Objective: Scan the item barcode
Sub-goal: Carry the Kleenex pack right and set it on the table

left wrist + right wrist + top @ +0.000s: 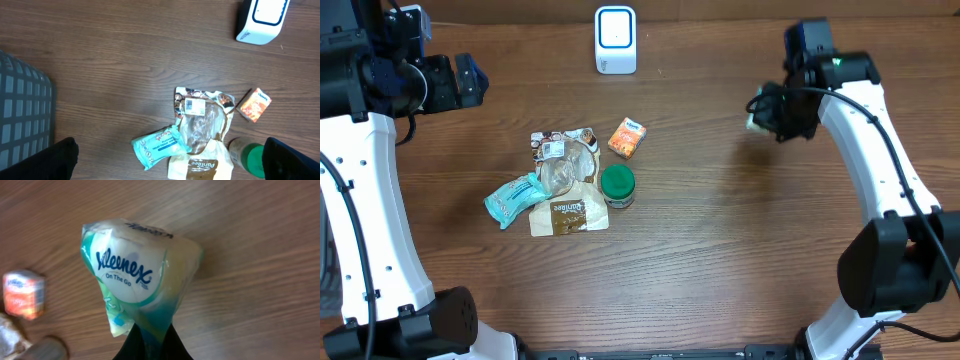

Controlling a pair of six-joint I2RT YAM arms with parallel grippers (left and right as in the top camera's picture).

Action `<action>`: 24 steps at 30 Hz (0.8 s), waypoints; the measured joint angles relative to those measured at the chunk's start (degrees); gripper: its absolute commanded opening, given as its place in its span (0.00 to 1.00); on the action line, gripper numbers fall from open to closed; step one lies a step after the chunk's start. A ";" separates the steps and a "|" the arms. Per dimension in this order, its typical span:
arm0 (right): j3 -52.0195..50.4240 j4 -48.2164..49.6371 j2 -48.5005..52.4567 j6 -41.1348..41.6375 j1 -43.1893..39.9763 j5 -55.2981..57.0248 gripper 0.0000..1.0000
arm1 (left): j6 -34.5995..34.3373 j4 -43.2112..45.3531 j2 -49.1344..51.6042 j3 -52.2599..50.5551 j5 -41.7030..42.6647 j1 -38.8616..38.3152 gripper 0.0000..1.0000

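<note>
Tabletop (pixel 720 260) of brown wood is filling the overhead view; a white scanner (pixel 616 40) is standing at the far edge, near the middle; below it a small pile is lying together: clear pouch (pixel 563 160), teal packet (pixel 515 198), brown bag (pixel 570 215), green-lidded jar (pixel 618 186), with an orange box (pixel 627 138) just beside. The left gripper (pixel 470 80) is hanging at the left, well apart from the pile, jaws spread wide and grasping nothing; the right gripper (pixel 762 113) is hovering at the right, clenched on the tissue pack (pixel 753 123), well apart from the scanner.

From the left wrist, its dark fingers (pixel 47 162) are showing in the bottom corners, far from each other; a grey gridded basket (pixel 20 115) is sitting at the left edge.

From the right wrist, black fingers (pixel 127 347) are pinching the narrow end of the tissue pack, its Kleenex print facing the camera; the orange box is appearing blurred at the left.
</note>
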 measured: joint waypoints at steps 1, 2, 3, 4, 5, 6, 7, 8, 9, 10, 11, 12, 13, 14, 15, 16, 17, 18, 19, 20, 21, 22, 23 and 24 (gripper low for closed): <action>-4.28 3.37 0.00 0.11 -1.66 -1.42 0.04 | 0.00 -0.09 0.02 0.00 0.00 0.00 1.00; -5.95 4.04 0.15 0.13 -2.40 -1.90 0.04 | 0.00 0.07 0.00 0.00 0.00 0.00 1.00; -8.87 6.58 0.33 0.11 -3.69 -2.82 0.04 | 0.00 0.00 0.02 0.00 0.00 0.00 1.00; -11.06 8.66 0.35 -0.04 -4.68 -3.34 0.04 | 0.00 -0.04 0.00 0.00 0.02 0.00 1.00; -12.74 10.05 0.42 0.00 -5.31 -3.72 0.04 | 0.00 0.00 0.00 0.00 0.00 0.00 1.00; -14.47 11.54 0.42 -0.04 -5.84 -3.98 0.04 | 0.00 -0.02 0.00 0.00 0.02 0.00 1.00; -15.78 12.46 0.42 -0.07 -6.21 -4.15 0.05 | 0.00 -0.02 0.00 0.00 0.00 0.00 1.00; -17.16 13.25 0.44 -0.04 -6.54 -4.37 0.06 | 0.00 -0.02 0.00 0.00 0.00 0.00 1.00; -18.38 14.16 0.44 -0.04 -6.62 -4.59 0.08 | 0.00 0.00 0.00 0.00 0.00 0.00 1.00; -19.45 14.84 0.44 0.00 -6.84 -4.90 0.09 | 0.00 -0.02 0.00 0.00 0.00 0.00 1.00; -19.67 14.88 0.44 -0.22 -6.91 -4.98 0.09 | 0.00 0.00 0.00 0.00 0.00 0.00 1.00; -19.89 15.02 0.44 -0.24 -6.95 -5.11 0.17 | 0.00 -0.02 0.00 0.00 0.00 0.00 1.00; -19.89 14.95 0.44 -0.22 -6.99 -5.18 0.28 | 0.00 -0.02 0.00 0.00 0.00 0.00 1.00; -19.89 14.88 0.44 -0.52 -7.08 -5.20 0.51 | 0.00 0.00 0.00 0.00 0.00 0.00 1.00; -19.89 14.14 0.44 -0.26 -7.26 -5.33 0.55 | 0.00 0.00 0.00 0.00 0.00 0.00 1.00; -19.85 12.72 0.44 -0.28 -7.48 -5.38 0.60 | 0.00 -0.02 0.00 0.00 0.00 0.00 1.00; -19.80 11.30 0.44 -0.68 -7.63 -5.42 0.61 | 0.00 0.00 0.00 0.00 0.00 0.00 1.00; -19.08 7.74 0.50 -1.27 -7.82 -5.35 0.64 | 0.00 -0.02 0.02 0.00 0.00 0.00 1.00; -17.79 5.29 0.52 -1.75 -7.96 -5.38 0.64 | 0.00 -0.02 0.00 0.00 0.00 0.00 1.00; -15.67 1.90 0.61 -2.73 -7.98 -5.44 0.66 | 0.00 0.04 0.00 0.00 0.00 0.00 1.00; -12.68 -0.76 0.74 -3.72 -7.96 -5.40 0.69 | 0.00 -0.02 0.00 0.00 0.00 0.00 1.00; -8.28 -4.96 0.87 -5.55 -7.54 -5.33 0.79 | 0.00 -0.02 0.00 0.00 0.02 0.00 1.00; -6.69 -6.08 0.87 -6.43 -7.28 -5.27 0.84 | 0.00 0.02 0.00 0.00 -0.02 0.00 1.00; -3.15 -8.37 0.85 -7.93 -6.36 -5.20 0.87 | 0.00 0.02 0.02 0.00 0.00 0.00 1.00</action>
